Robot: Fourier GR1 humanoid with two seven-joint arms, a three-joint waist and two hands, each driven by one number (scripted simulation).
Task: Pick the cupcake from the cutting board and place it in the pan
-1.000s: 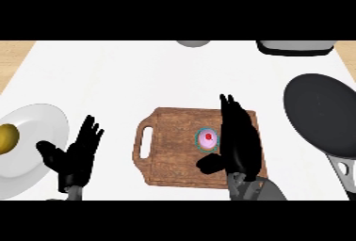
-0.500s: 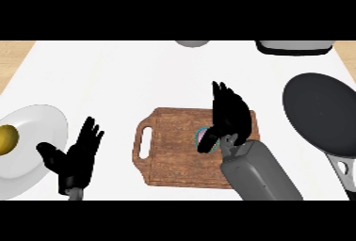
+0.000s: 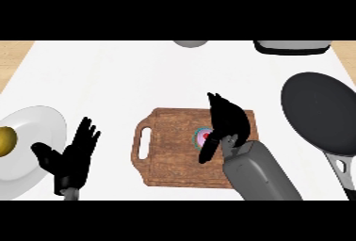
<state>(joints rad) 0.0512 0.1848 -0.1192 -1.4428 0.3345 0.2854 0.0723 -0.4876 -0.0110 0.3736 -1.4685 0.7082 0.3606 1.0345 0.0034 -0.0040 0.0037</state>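
Note:
A small cupcake (image 3: 201,137) with a teal rim and a pink and red top sits near the middle of the wooden cutting board (image 3: 167,155). My right hand (image 3: 228,121) hovers over it from the right and covers its right side; the fingers are straight and the thumb hangs down beside the cupcake. The hand is open, not closed around it. The dark round pan (image 3: 321,113) lies at the right, its handle pointing toward the lower edge. My left hand (image 3: 69,157) rests open at the lower left, fingers up.
A white plate (image 3: 31,155) with a yellowish item (image 3: 5,140) on it lies at the left edge. A grey round object (image 3: 190,43) and a dark appliance (image 3: 290,46) stand at the counter's far edge.
My right hand has moved further over the cutting board to the cupcake, now covering part of it. The left hand has stayed in place.

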